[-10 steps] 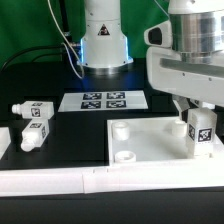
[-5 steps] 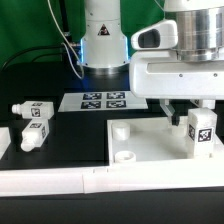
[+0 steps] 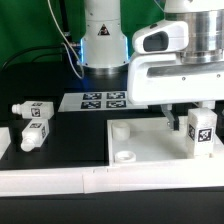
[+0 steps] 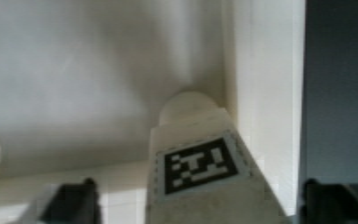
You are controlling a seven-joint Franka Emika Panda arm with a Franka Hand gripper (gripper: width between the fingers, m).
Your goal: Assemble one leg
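You see the leg point(image 3: 201, 131), a blocky white plastic peg with a square tag, standing upright on the flat white panel point(image 3: 150, 143). The gripper point(image 4: 197, 190) straddles the leg point(image 4: 197, 150); you cannot tell whether its fingers touch it.

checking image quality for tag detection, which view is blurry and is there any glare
Wrist view: soft overall, the leg looms close and its tag is blurred, the dark fingertips smeared. Exterior view: sharper, the marker board tags readable, the white panel bright but no glare.

The marker board point(image 3: 103, 100) lies behind the white panel point(image 3: 150, 143).
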